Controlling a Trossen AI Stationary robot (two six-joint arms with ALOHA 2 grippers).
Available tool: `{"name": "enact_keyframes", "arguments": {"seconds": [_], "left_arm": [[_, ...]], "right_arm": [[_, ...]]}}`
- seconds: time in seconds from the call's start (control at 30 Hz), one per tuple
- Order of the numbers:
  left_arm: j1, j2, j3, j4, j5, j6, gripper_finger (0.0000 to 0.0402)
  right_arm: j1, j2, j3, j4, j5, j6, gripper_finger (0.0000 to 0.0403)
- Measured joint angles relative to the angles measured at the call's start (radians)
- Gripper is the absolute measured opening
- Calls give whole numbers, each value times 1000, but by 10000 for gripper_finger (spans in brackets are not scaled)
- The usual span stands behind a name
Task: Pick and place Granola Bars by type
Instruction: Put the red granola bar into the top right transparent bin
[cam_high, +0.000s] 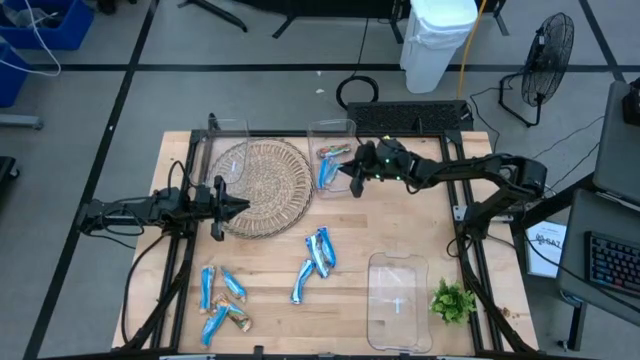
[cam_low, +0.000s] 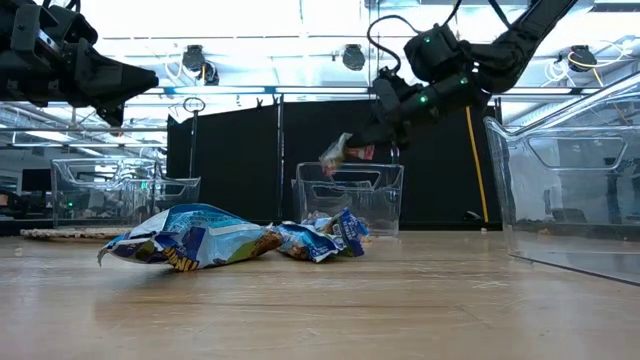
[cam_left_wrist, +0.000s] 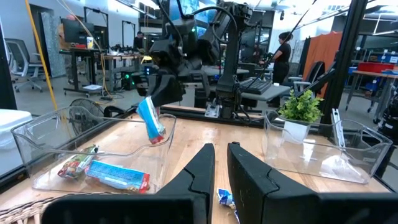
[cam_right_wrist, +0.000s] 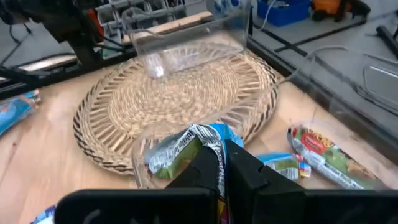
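Holding a blue granola bar (cam_left_wrist: 151, 121) pinched shut in its fingers, right pincer (cam_high: 356, 172) hangs over the clear bin (cam_high: 331, 128) at upper centre of the high view. Bar dangles just above the bin's rim; bin already holds one blue bar and one reddish-green one (cam_right_wrist: 318, 147). Left pincer (cam_high: 232, 205) waits over the wicker mat (cam_high: 262, 185), left of centre, fingers nearly closed, nothing in them.

Step in hand, as I judge it: drop into bin. To do it well, bring the bar fully inside the walls before letting go, low enough that it doesn't bounce out, and check type matches the blue one inside.

Edges: bin walls are thin and clear, easy to clip on the way down or out; a second clear bin (cam_high: 226, 130) stands upper left over the mat. Open bench lies between bin and the loose blue bars (cam_high: 317, 252) at lower centre; more bars (cam_high: 222, 300) at lower left. Empty clear tray (cam_high: 398, 300) and green sprig (cam_high: 452, 301) sit lower right, well apart.
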Motion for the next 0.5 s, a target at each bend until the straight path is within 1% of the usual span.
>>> {"name": "enact_keyframes", "arguments": {"seconds": [0.5], "left_arm": [[0,0,0,0,0,0,49]], "right_arm": [[1,-1,0,1,4,-15,6]]}}
